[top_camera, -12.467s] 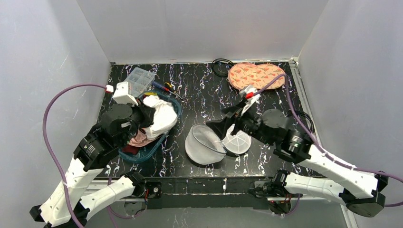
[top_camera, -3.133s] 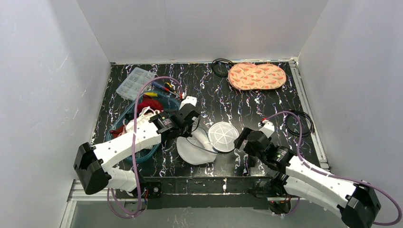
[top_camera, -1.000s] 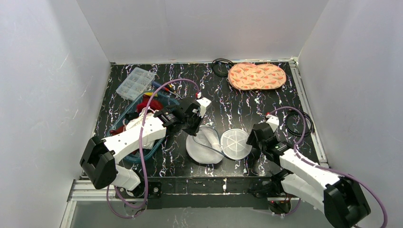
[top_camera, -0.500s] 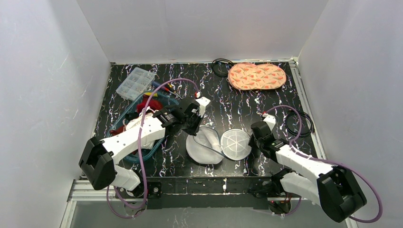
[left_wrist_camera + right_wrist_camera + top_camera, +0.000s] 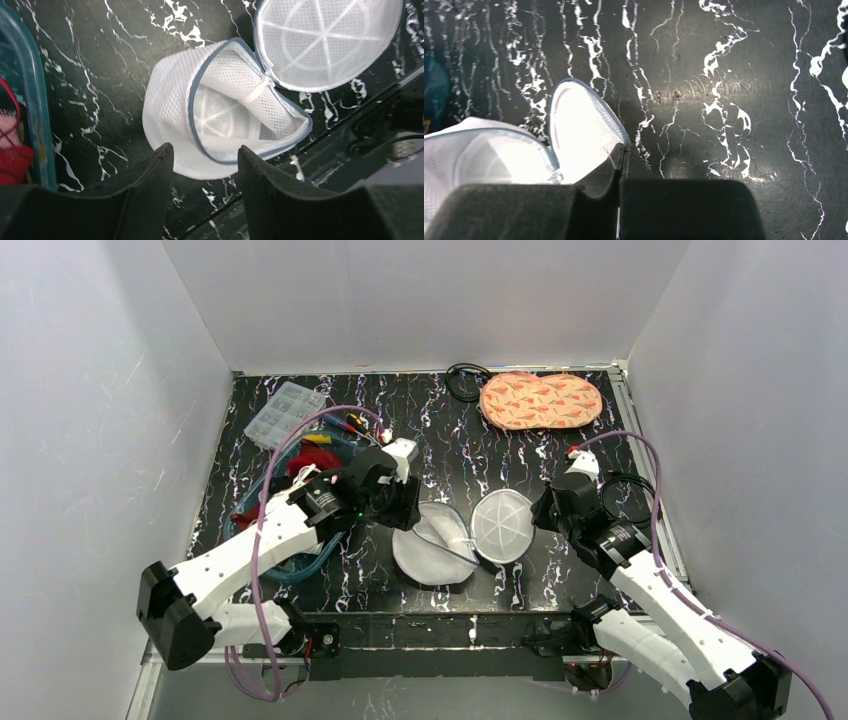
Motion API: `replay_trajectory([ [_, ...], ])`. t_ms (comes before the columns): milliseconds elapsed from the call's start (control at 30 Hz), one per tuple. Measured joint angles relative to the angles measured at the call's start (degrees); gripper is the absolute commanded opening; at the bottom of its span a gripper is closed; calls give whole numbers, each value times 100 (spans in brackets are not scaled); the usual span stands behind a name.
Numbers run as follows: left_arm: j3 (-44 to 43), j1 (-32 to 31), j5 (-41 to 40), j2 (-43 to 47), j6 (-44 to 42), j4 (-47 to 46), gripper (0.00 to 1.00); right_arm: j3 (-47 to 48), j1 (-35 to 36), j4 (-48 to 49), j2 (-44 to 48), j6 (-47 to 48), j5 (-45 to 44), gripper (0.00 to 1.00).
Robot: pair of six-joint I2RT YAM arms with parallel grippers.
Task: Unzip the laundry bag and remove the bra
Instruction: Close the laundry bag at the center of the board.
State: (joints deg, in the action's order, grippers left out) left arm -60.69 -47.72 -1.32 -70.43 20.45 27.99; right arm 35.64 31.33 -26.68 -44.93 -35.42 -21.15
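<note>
The laundry bag [image 5: 430,548] lies unzipped on the black marbled table, its blue-grey rim gaping toward the camera. Its round lid [image 5: 500,525] is tilted up on edge to the right. My right gripper [image 5: 624,149] is shut on the lid's [image 5: 584,127] rim. My left gripper [image 5: 205,156] hangs open just above the far-left edge of the bag [image 5: 170,110], with nothing between its fingers. Inside the bag, only white mesh folds and a white band show. The bra is out of view.
A teal basket [image 5: 305,558] with red cloth [image 5: 305,462] sits left of the bag, under my left arm. At the back lie a clear organiser box [image 5: 283,412], a pink patterned pad [image 5: 540,400] and a black cable coil [image 5: 465,380]. Another cable [image 5: 628,495] is at the right edge.
My left gripper has opened and moved down and over toward the bag. My right gripper has shut on the lid's rim and lifted it, so the lid now stands tilted.
</note>
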Motion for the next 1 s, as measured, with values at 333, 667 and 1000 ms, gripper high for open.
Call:
replay_trajectory([
  [333,380,-181,-22,673,1434,127,54,586,0,-841,31,417,833,1],
  [667,122,-345,-407,-208,1816,402,48,1314,0,-1252,-83,739,1429,1],
  [1000,-111,-345,-927,-431,1860,586,17,1561,-9,-1305,-90,920,2050,1],
])
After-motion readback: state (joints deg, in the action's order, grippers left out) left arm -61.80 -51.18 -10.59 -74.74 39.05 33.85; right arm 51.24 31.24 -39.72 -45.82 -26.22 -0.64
